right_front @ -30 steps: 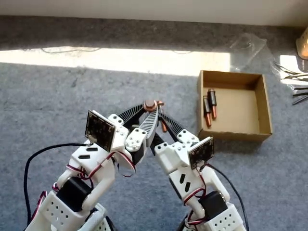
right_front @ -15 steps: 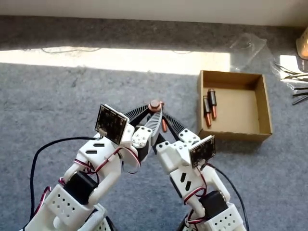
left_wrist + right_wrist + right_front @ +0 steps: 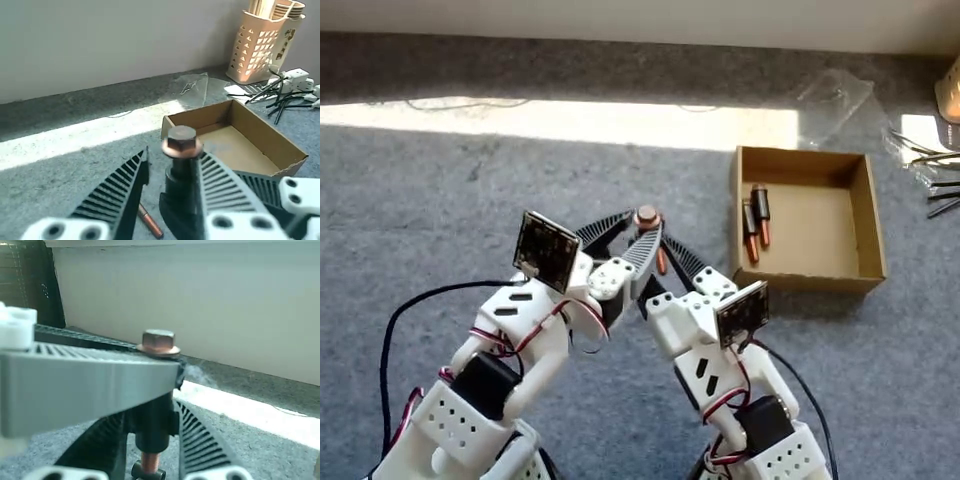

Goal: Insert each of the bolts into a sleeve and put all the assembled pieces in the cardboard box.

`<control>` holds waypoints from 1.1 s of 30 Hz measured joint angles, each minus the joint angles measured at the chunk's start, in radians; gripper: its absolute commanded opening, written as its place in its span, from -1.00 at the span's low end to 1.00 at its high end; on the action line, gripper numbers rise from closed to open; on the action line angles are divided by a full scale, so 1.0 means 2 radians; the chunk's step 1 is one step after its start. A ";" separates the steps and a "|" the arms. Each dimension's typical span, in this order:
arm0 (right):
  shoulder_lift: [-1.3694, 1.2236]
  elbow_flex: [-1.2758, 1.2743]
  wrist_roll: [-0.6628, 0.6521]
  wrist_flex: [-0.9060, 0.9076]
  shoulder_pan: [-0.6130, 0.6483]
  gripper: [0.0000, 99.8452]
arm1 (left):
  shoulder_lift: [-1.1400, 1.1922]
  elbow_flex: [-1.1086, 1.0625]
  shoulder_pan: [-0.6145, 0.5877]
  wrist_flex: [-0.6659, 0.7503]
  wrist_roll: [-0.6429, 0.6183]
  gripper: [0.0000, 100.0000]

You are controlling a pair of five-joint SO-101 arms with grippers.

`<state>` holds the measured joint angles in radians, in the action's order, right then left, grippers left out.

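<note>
A copper bolt [image 3: 645, 215] stands upright with its hex head on top of a black sleeve [image 3: 182, 180], held above the grey carpet where both arms meet. My right gripper [image 3: 152, 410] is shut on the sleeve [image 3: 152, 427], and a copper shank [image 3: 149, 460] shows beneath it. My left gripper [image 3: 173, 154] is open around the same piece, one finger lying against the sleeve and the other a little apart. To the right, the cardboard box [image 3: 815, 235] holds two assembled pieces [image 3: 756, 222]. A copper shank [image 3: 150, 222] shows low between the left fingers.
A clear plastic bag [image 3: 835, 95] lies behind the box, and dark cables [image 3: 930, 160] lie at the right edge. A beige slotted basket [image 3: 265, 35] stands by the wall. Open carpet stretches to the left and behind the grippers.
The left arm has shifted only slightly to the right. The bolt head has shifted slightly right. The right arm has barely moved.
</note>
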<state>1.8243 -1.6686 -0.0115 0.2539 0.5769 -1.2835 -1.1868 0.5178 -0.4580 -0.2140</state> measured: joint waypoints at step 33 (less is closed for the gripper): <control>0.000 0.000 0.000 0.019 -0.027 -0.99 | -0.157 0.071 -0.186 -0.087 0.037 -0.71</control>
<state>1.8243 -1.6686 -0.0115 0.2923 0.5232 -1.5980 -1.0441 0.1465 -0.6329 -0.1404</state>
